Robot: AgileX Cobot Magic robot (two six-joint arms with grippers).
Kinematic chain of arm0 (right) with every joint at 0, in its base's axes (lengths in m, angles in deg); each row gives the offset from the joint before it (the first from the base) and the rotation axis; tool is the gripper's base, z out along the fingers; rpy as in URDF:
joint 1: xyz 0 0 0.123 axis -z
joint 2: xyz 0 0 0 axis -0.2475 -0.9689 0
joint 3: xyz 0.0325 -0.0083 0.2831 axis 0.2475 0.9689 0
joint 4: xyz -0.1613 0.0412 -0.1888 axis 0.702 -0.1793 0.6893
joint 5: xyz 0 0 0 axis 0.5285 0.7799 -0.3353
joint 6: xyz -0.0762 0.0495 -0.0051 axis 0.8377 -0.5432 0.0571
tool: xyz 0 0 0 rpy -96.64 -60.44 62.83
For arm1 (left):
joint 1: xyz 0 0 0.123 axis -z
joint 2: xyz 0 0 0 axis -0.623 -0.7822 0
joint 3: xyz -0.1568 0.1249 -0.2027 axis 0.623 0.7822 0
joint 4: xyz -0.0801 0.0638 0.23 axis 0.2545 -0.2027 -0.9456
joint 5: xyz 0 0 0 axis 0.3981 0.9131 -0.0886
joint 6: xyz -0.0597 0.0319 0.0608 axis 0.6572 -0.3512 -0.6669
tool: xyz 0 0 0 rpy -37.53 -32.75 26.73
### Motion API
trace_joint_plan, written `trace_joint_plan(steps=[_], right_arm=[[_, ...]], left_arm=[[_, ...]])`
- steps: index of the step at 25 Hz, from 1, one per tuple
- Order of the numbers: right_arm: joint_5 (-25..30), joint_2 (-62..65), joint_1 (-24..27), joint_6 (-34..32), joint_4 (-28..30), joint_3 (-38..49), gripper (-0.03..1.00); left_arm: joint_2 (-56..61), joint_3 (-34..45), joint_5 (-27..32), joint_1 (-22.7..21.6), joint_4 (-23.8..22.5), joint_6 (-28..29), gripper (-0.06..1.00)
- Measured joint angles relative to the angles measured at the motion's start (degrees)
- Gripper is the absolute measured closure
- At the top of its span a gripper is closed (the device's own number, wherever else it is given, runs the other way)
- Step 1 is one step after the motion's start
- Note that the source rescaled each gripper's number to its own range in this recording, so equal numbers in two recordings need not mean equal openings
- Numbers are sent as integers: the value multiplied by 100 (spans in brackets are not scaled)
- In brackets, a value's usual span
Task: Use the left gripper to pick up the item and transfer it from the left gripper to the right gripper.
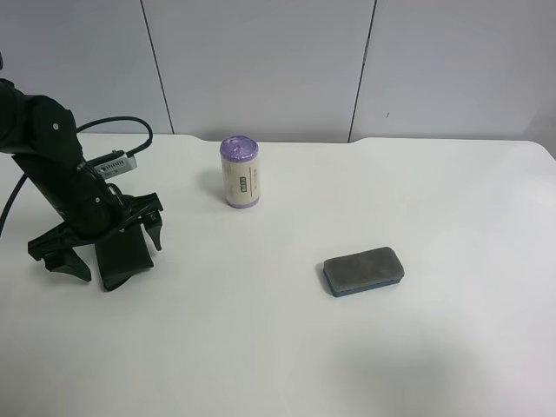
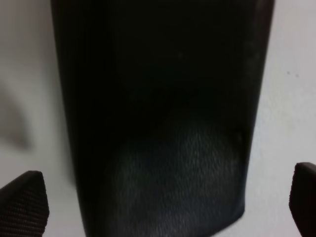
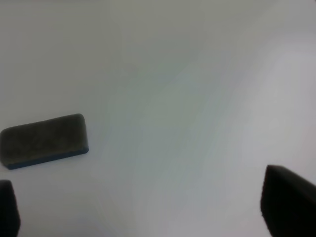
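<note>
My left gripper (image 1: pixel 115 250) hangs over the black slab (image 1: pixel 120 261) at the lower left of the exterior high frame. Its fingers are spread wide to either side of the slab and are not touching it. The slab is flat, matte and oblong, and it lies on the smooth white table (image 1: pixel 434 191).

My left wrist view shows its surface closer. There the slab (image 2: pixel 158 113) fills the frame, faintly grained toward the bottom, with a rounded corner and bare table between it and each tip of the gripper (image 2: pixel 163 200).

My right gripper (image 3: pixel 148 205) shows only in its own view, fingers apart and holding nothing. At that frame's left is a fuzzy grey eraser (image 3: pixel 44 139) with a blue base. In the exterior high view the eraser (image 1: pixel 363 270) lies right of centre, and a cream canister (image 1: pixel 240 172) with a crinkled purple top stands upright at upper centre.
</note>
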Motion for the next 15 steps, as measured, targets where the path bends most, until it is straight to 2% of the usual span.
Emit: trace_joint_plan(steps=[7, 9, 11, 15], right_arm=[[0, 0, 0, 0, 0, 0, 1], [0, 0, 0, 0, 0, 0, 1], [0, 0, 0, 0, 0, 0, 1], [0, 0, 0, 0, 0, 0, 1]], left_arm=[[-331, -6, -124, 0, 0, 60, -6], [-376, -6, -135, 0, 0, 93, 1], [-383, -6, -135, 0, 0, 108, 16], [-383, -6, -139, 0, 0, 125, 64]])
